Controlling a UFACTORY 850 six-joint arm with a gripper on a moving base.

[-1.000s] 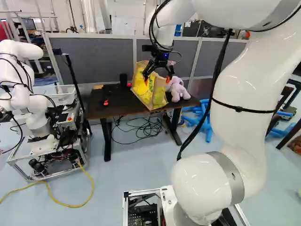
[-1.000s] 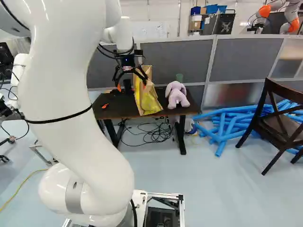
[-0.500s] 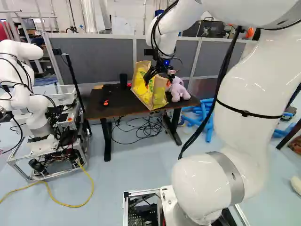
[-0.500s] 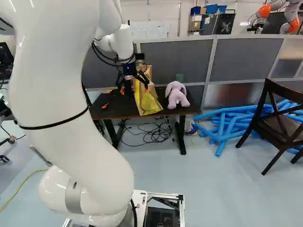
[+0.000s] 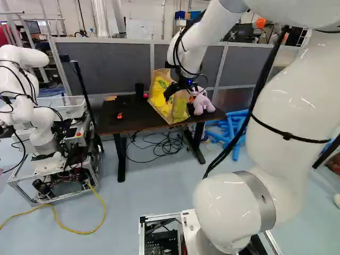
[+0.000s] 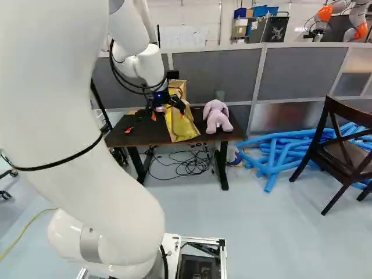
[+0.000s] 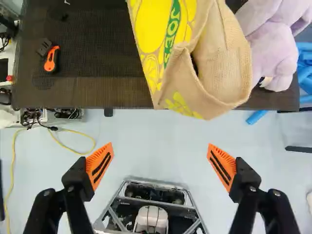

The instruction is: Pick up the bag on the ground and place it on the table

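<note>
Hand [image 6: 168, 115] wide open, orange pads [image 7: 100, 165] well apart, floor [image 7: 156, 136] visible between. Bag [image 7: 222, 53] stands on bench [image 7: 97, 87], ahead of fingers (purple plush toy [image 6: 216, 116] noted just beside it).

The white arm [image 5: 287, 101] rises from its lowest joint [image 5: 226, 210], bends over at the top and reaches ahead and down to the wrist [image 5: 189, 81]. The end effector [image 6: 168, 115] points downward, its two fingers spread wide, orange pads [image 7: 100, 165] facing across a gap.
</note>
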